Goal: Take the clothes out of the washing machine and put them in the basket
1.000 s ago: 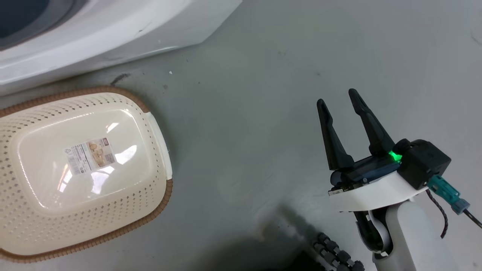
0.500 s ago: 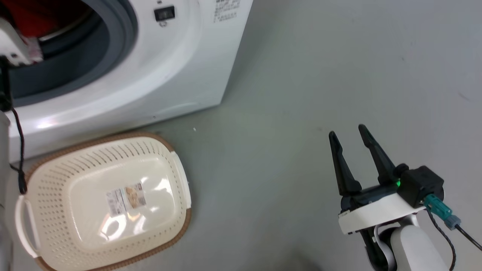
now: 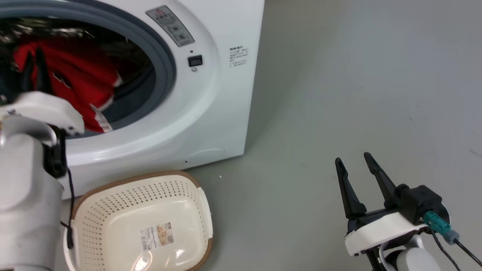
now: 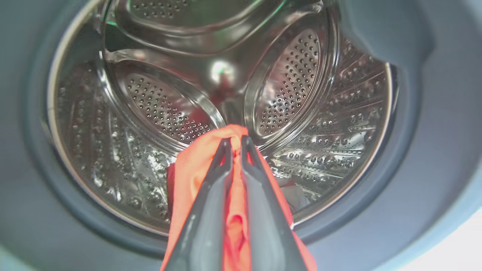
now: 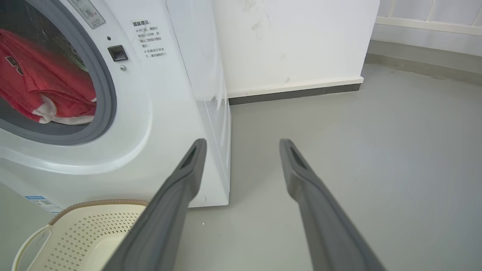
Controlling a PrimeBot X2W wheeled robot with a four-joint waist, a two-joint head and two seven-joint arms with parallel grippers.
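We judge the removal step underway: our left pincer (image 4: 235,141), clamped tight on a red garment (image 4: 192,165), is inside the drum (image 4: 293,75) of the washing machine (image 3: 214,105). Next, we draw it out and over the empty basket (image 3: 131,180). Our right pincer (image 3: 353,159) gapes, holding nothing.

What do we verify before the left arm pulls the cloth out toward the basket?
1. Grip: left pincer shut on red cloth: ok.
2. Target: basket on the floor before the washer, nothing in it: ok.
3. Path: right pincer open, off to the side: ok.
4. Snag: red cloth free of the drum: cannot tell.
5. Tangle: white-trimmed cloth apart from the held one: cannot tell.
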